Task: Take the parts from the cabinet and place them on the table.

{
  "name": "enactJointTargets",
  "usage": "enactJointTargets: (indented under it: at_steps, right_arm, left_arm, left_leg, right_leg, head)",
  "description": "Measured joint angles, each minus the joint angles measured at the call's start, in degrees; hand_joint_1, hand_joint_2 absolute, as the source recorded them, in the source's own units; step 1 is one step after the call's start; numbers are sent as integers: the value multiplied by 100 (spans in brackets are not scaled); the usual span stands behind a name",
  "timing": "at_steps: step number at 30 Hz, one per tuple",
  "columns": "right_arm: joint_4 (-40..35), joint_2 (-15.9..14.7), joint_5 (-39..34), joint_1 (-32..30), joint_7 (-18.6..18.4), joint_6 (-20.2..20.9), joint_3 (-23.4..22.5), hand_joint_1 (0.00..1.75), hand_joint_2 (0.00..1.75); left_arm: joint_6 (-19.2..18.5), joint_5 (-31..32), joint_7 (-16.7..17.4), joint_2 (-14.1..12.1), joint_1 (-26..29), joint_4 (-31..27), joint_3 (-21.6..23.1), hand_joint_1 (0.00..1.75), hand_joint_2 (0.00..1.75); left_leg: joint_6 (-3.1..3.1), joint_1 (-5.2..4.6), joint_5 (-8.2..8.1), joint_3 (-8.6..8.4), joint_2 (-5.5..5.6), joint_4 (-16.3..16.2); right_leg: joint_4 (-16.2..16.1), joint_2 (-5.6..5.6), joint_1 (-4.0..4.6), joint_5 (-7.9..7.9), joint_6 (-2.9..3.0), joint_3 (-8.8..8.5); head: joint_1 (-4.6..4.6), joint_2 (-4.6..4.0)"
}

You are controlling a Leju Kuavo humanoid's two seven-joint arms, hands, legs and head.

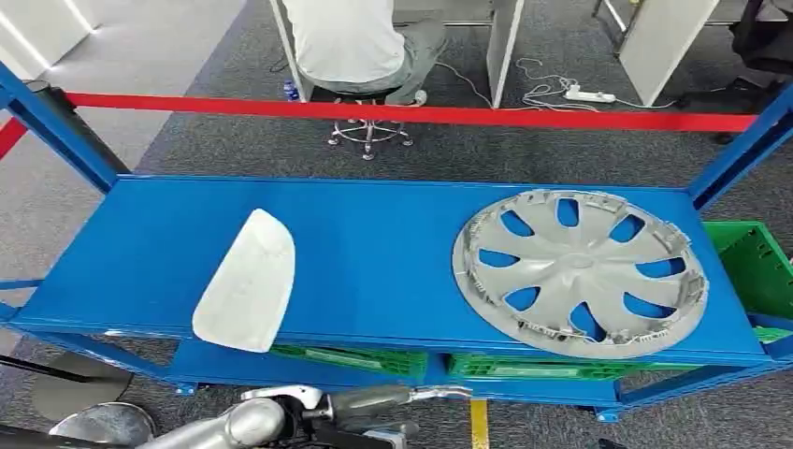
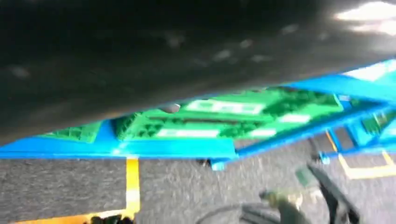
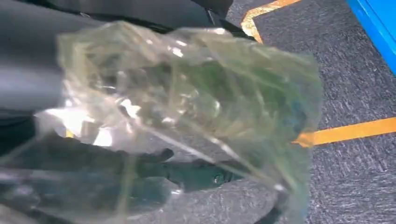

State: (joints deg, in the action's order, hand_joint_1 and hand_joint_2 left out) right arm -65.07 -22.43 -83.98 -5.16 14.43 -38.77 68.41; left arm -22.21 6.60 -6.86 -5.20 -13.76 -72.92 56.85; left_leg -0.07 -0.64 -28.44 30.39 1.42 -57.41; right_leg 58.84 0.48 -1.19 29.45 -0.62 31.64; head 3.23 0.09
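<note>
A silver hubcap [image 1: 580, 271] and a white curved cover [image 1: 247, 280] lie well apart on the blue counter [image 1: 374, 253]. The right hand [image 3: 140, 172] has its fingers [image 3: 196, 175] closed on a clear plastic bag [image 3: 196, 98]. How the left hand's fingers lie, I cannot tell.

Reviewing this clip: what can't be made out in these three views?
- Left hand: the left wrist view is blurred and a dark surface covers its upper part.
- Right hand: a clear plastic bag lies over it; fingers and bag contents unreadable.
- Green crates under the blue shelf in the head view: the shelf hides their contents.
</note>
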Motion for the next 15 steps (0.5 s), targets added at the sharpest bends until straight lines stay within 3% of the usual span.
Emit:
enactJointTargets:
  at_steps: [4, 8, 10, 11, 12, 15]
  right_arm:
    - [197, 9, 15, 173, -28, 166, 157, 0, 0]
    - [302, 0, 13, 215, -48, 179, 240, 0, 0]
    - [275, -20, -103, 174, 68, 32, 271, 0, 0]
    - [212, -48, -227, 121, 200, -15, 273, 0, 0]
    - [136, -83, -355, 50, 362, -28, 273, 0, 0]
    - [-19, -181, -472, -136, 685, -37, 290, 0, 0]
  left_arm:
    - [-317, 11, 54, -129, -55, -2, 277, 0, 0]
    - [-255, 112, -221, -219, -75, -22, 428, 0, 0]
    - [208, 377, -587, -254, -85, -167, 441, 0, 0]
    - [702, 583, -834, -271, -87, -329, 435, 0, 0]
    - [1171, 762, -950, -297, -93, -564, 417, 0, 0]
    - [2065, 1110, -1038, -365, -137, -1191, 337, 0, 0]
  left_leg:
    - [0, 0, 0, -1, 0, 0]
    - [0, 0, 0, 0, 0, 0]
    - [0, -1, 0, 1, 0, -1]
    - [0, -1, 0, 2, 2, -2]
    - [1, -1, 0, 4, 3, -2]
    - [2, -1, -1, 7, 2, -2]
  right_leg:
    - [0, -1, -1, 0, 0, 0]
    - [0, -3, 0, 0, 0, 0]
    - [0, -3, -2, 0, 0, 1]
    - [0, -7, -2, 0, 0, 2]
    - [0, -10, -2, 1, 0, 2]
    - [0, -7, -2, 1, -1, 2]
  head:
    - [0, 0]
    - [-2, 0]
    - [2, 0]
    - [2, 0]
    - [0, 0]
    - [0, 0]
